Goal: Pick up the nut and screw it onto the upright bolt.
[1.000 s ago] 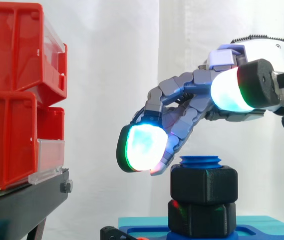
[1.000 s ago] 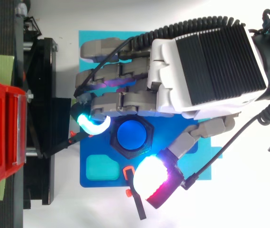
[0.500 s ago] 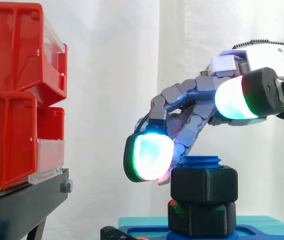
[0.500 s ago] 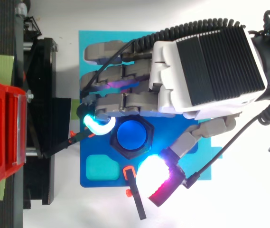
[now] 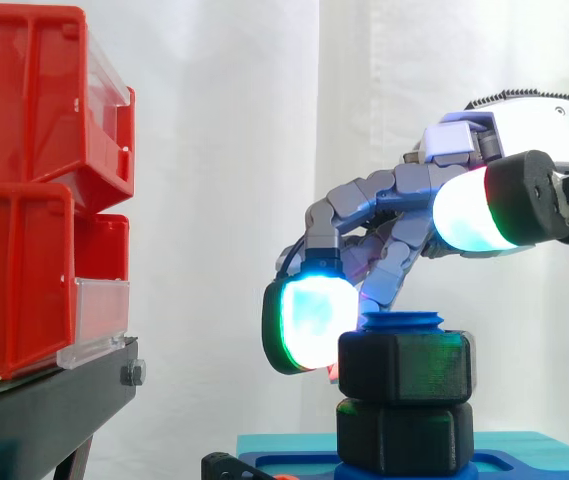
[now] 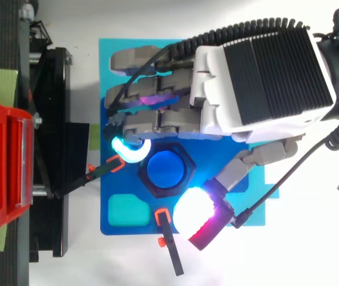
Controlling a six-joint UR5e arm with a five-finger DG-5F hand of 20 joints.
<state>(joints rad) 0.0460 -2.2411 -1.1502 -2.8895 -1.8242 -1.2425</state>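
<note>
Closest is the hand's [image 6: 258, 77] thumb [image 5: 469, 212], with its fat pad glowing white. It sticks out wide and sits higher than the nut, not touching it.

Next comes the black nut [image 5: 407, 365]. It is on the blue bolt [image 5: 402, 322], close to the top, so just the bolt's tip pokes out above it. The bolt stands straight up. A black block [image 5: 404, 437] of the same shape sits right under the nut, down on the blue plate [image 6: 127, 229].

The hand's fingers [image 5: 309, 320] bend down loosely on the far side of the bolt. One glowing fingertip is right against the nut's left side. The hand is spread wide and grips nothing.

Off to the left are red bins [image 5: 34, 190] on a black stand [image 5: 44, 410]. A white curtain [image 5: 224, 150] hangs at the back.
</note>
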